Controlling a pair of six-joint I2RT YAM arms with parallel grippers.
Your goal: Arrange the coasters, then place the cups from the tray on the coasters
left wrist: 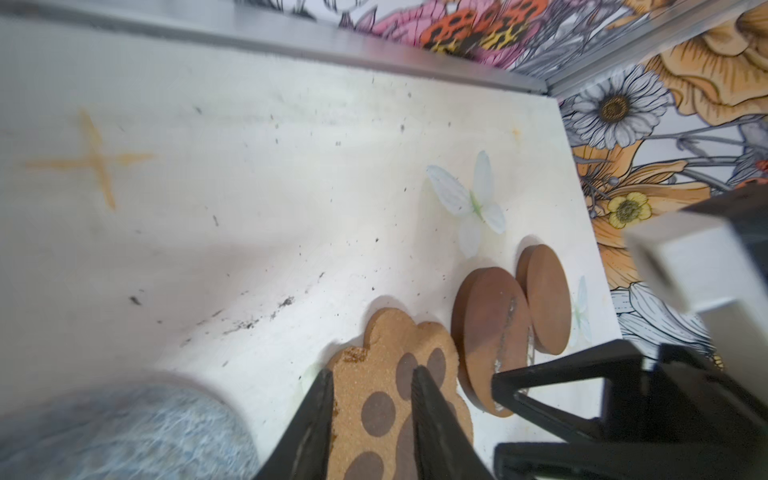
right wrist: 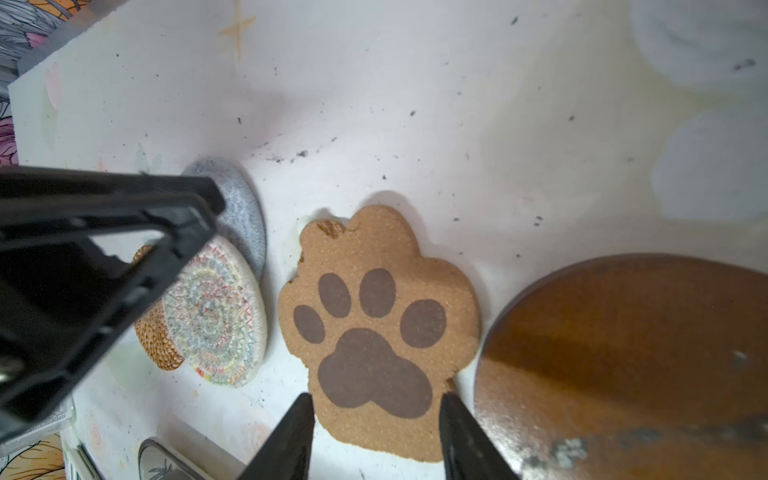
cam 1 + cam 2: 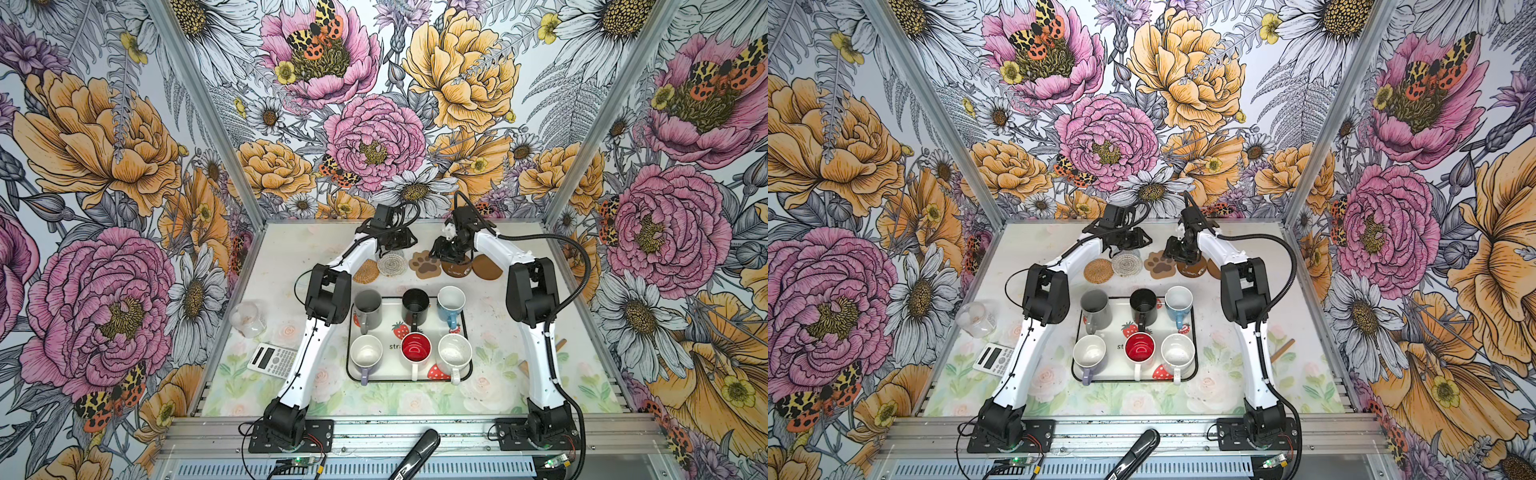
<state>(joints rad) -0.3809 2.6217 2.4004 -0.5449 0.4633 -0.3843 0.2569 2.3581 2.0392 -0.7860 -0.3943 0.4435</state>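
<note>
Left of the line first, just beyond the far rim of the white strawberry-print tray (image 3: 390, 322): the tan woven rattan coaster (image 3: 365, 271) sits off the tray's far-left corner, and the clear textured round coaster (image 3: 393, 264) laps over its edge. Tucked behind, farther from the tray, the grey-blue woven round coaster (image 2: 245, 208) is partly covered too. That's a pile, not a row! The left gripper (image 1: 372, 371) hangs over the paw-shaped coaster beside this cluster, jaws narrow, a slim gap with nothing in it.

Middle of the far rim: the brown paw-shaped coaster (image 3: 426, 264) lies flat and apart from its neighbours, toes pointing away from the tray. The right gripper (image 2: 377, 395) has its jaws wider, framing the paw's heel in its wrist view, pinching nothing.

Off the tray's far-right corner sit two plain brown discs (image 3: 487, 267), edges touching or overlapping, I can't call it. On the tray, all six handled mugs (image 3: 416, 347), none on a mat yet.

My read: un-stacking that left trio comes next. The left arm is plainly nearer, with the grey-blue mat beside it, on the side away from the tray.
</note>
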